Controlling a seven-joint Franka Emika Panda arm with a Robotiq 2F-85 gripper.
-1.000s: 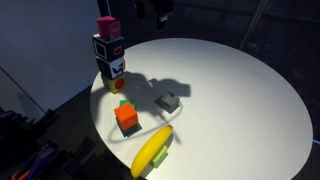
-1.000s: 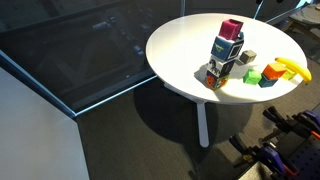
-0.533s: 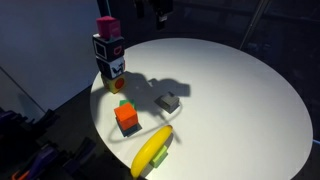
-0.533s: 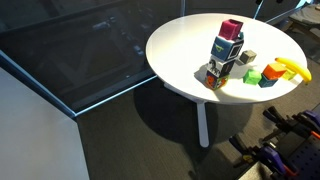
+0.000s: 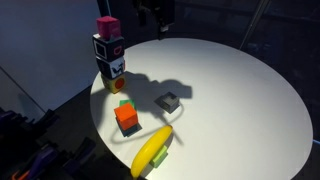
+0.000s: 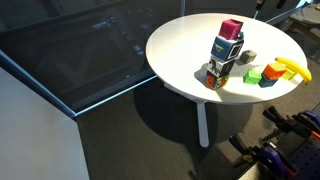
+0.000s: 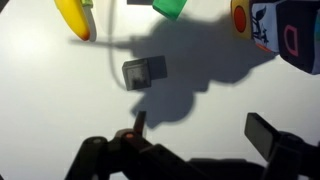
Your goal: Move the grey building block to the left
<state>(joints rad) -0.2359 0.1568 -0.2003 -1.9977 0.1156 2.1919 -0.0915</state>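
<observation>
The grey building block [image 5: 168, 101] lies on the round white table [image 5: 230, 100], between the cube stack and the banana. It also shows in an exterior view [image 6: 248, 57] and in the wrist view [image 7: 143, 72]. My gripper [image 5: 157, 12] hangs high above the table's far edge, well apart from the block. In the wrist view its two fingers [image 7: 200, 128] are spread wide with nothing between them, and the block lies beyond them.
A stack of black-and-white patterned cubes topped by a pink cube [image 5: 109, 50] stands at the table's edge. An orange-red cube [image 5: 127, 119] with a green piece [image 5: 124, 103] beside it and a banana [image 5: 152, 150] lie near the block.
The gripper has shifted slightly at the top of the exterior view. The objects on the table have not moved.
</observation>
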